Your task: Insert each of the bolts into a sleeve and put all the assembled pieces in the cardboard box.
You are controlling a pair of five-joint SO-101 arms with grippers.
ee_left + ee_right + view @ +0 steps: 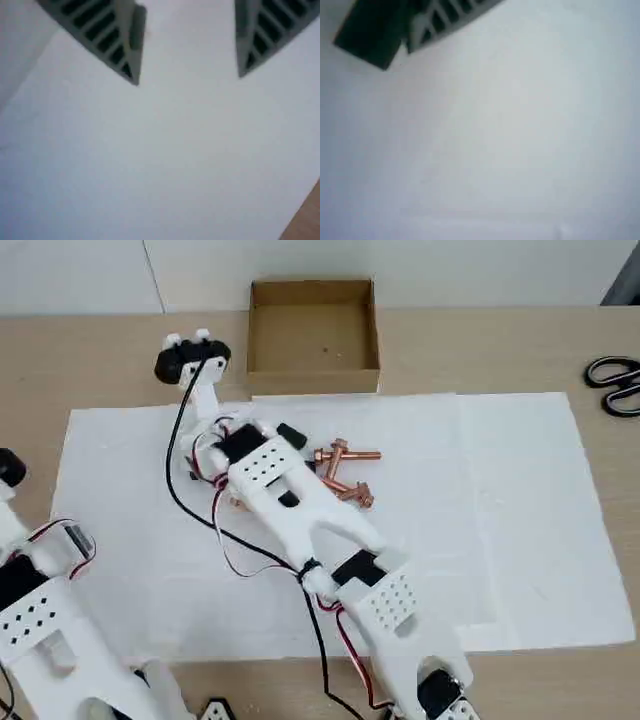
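Observation:
Several copper bolts lie in a small heap on the white paper sheet [500,520] at mid-table. A small copper piece [237,504] peeks out from under the right arm. The open cardboard box [313,335] stands behind the sheet with nothing in it. My right gripper [287,437] hangs low over the sheet, just left of the heap, and its wrist view looks down on bare paper [510,140]. My left gripper [187,75] is open over bare paper near the sheet's front left, holding nothing.
Black-handled scissors [615,385] lie on the wooden table at the far right. The right arm [330,530] stretches diagonally across the sheet, trailing a black cable [185,490]. A strip of wooden table [305,220] borders the paper under the left gripper.

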